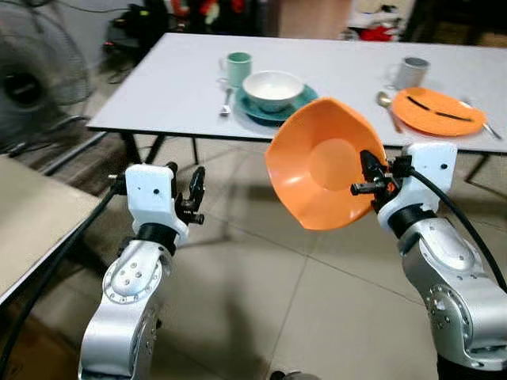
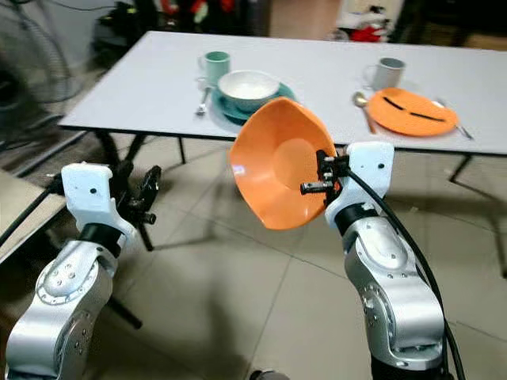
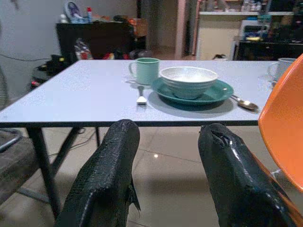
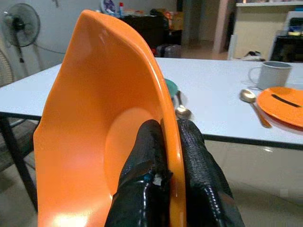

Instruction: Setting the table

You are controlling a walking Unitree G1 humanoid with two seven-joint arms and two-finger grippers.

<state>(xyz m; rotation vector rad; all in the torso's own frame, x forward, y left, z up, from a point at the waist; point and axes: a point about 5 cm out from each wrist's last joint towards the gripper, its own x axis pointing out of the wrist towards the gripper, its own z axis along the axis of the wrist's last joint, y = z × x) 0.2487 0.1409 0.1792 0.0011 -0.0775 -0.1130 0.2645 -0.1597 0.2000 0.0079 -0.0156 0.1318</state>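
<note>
Right wrist view: the right claw is pinching the orange bowl's rim; it might be slipping soon; the table is ahead; left claw is hanging apart.

A standing fan sits at the left, beside the surface's far corner. Grey floor tiles spread below. Behind the surface, a dark cabinet holds clutter against the wall, and a red item lies on the floor.
</note>
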